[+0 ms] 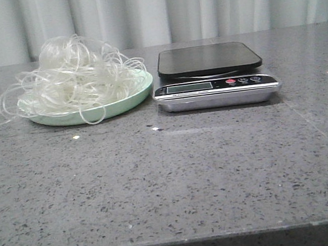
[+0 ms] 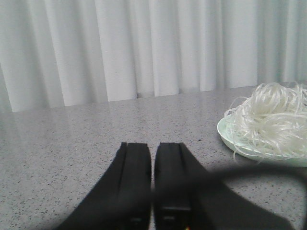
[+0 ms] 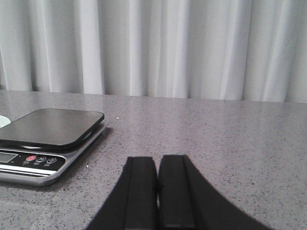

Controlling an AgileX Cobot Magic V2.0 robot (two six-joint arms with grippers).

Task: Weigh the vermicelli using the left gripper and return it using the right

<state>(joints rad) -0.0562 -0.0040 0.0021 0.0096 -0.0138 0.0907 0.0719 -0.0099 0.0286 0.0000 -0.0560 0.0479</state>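
Note:
The vermicelli point(image 1: 75, 74), a fluffy tangle of thin whitish strands, lies piled on a pale green plate point(image 1: 125, 101) at the back left of the table. It also shows in the left wrist view point(image 2: 271, 117) on the plate point(image 2: 224, 132). A kitchen scale point(image 1: 212, 76) with a black top stands just right of the plate, with nothing on it; the right wrist view shows it too point(image 3: 48, 139). My left gripper point(image 2: 152, 146) is shut and empty, low over the table, apart from the plate. My right gripper point(image 3: 158, 160) is shut and empty, beside the scale. Neither gripper shows in the front view.
The grey speckled tabletop point(image 1: 171, 177) stretches from the plate and scale to the front edge. A pale pleated curtain point(image 1: 196, 2) hangs behind the table. Some strands hang over the plate's rim onto the table point(image 1: 3, 112).

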